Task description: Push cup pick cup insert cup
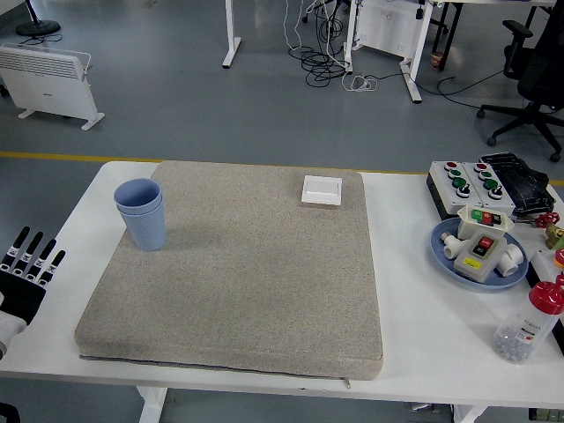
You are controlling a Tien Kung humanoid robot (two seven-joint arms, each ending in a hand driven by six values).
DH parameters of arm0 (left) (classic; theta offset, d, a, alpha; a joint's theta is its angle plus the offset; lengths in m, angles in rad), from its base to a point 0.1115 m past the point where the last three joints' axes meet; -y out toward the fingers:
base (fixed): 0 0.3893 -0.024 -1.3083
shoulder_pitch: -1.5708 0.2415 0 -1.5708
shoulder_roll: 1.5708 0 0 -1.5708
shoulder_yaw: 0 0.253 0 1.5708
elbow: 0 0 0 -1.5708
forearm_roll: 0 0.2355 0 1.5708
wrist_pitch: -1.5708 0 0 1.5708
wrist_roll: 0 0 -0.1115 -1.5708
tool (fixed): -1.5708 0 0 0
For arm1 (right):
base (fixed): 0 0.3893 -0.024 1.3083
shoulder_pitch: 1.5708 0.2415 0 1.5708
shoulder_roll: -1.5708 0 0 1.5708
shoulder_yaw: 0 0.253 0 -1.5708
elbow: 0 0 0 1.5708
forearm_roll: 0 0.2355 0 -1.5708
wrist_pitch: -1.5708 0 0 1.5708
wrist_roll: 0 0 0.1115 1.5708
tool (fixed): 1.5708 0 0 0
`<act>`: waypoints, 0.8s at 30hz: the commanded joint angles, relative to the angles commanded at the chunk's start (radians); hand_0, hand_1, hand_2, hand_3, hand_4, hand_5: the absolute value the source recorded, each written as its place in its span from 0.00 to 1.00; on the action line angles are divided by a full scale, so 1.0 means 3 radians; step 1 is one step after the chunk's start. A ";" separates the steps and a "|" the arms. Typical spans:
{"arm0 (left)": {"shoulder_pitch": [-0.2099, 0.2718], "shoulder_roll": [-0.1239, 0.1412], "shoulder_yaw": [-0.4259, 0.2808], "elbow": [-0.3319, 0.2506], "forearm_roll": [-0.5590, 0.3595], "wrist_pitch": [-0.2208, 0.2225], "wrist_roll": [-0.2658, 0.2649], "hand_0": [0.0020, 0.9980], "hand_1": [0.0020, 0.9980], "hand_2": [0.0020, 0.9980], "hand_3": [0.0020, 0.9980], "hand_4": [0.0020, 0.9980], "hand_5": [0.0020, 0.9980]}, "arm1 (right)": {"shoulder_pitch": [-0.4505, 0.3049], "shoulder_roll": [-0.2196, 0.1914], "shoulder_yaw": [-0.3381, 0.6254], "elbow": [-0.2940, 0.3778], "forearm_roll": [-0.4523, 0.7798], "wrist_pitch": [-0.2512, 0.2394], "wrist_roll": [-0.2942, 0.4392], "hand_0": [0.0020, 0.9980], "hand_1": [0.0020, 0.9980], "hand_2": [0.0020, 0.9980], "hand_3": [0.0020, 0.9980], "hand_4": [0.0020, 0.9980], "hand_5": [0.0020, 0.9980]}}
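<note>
Hovering at the desk's [414, 335] left edge, the left hand [22, 278] has its fingers straight and spread, grasping nothing. Ahead of it and to its right, well apart, two nested blue cups [141, 214] stand upright on the beige mat's [247, 282] far left corner.

No legible text anywhere. Print on the label of the red-capped bottle [530, 326] too small to read. Markings on the switch box [481, 248] in the blue plate [446, 251] and on the push-button box [458, 185] blurred beyond reading. No brands, numbers or signs discernible.
</note>
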 joint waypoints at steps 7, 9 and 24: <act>0.0001 -0.0004 -0.0057 0.0008 0.0006 -0.0001 0.0000 0.87 0.87 0.92 0.84 0.57 1.00 | 0.0009 -0.0001 0.0011 0.0000 -0.0009 0.0000 0.0004 0.73 0.65 0.65 0.58 0.12 0.47; -0.0001 -0.0002 -0.0082 0.0003 0.0011 -0.0004 0.0003 0.87 0.87 0.92 0.84 0.57 1.00 | 0.0011 0.0000 0.0016 0.0000 -0.0016 -0.0002 0.0003 0.73 0.65 0.65 0.58 0.12 0.47; 0.0036 0.0081 -0.0165 0.0009 0.0014 -0.0011 0.0011 0.87 0.86 0.92 0.83 0.57 1.00 | 0.0040 -0.0009 -0.0004 0.0000 -0.0054 -0.0006 -0.0006 0.73 0.65 0.65 0.58 0.12 0.47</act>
